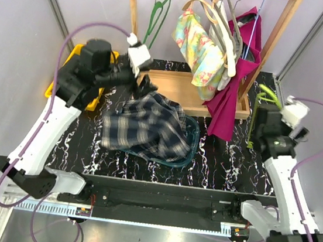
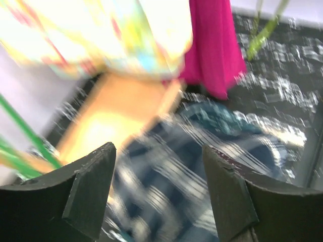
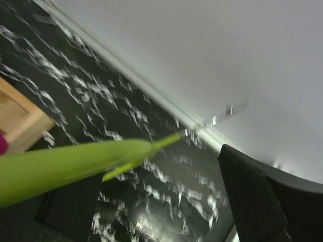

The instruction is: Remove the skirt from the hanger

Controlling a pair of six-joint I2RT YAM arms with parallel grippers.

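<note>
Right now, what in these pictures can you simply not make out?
Left wrist view: motion blur smears the plaid skirt, folds unreadable.
Right wrist view: both fingers of the right tool show, the left one partly hidden behind the green hanger.
Top view: the plaid skirt hides the teal basket's inside.

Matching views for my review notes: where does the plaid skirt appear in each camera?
Top external: plaid skirt, centre of the picture.
Left wrist: plaid skirt, lower centre, blurred.
Right wrist: not in it.
Shared landmark: black marbled table.
</note>
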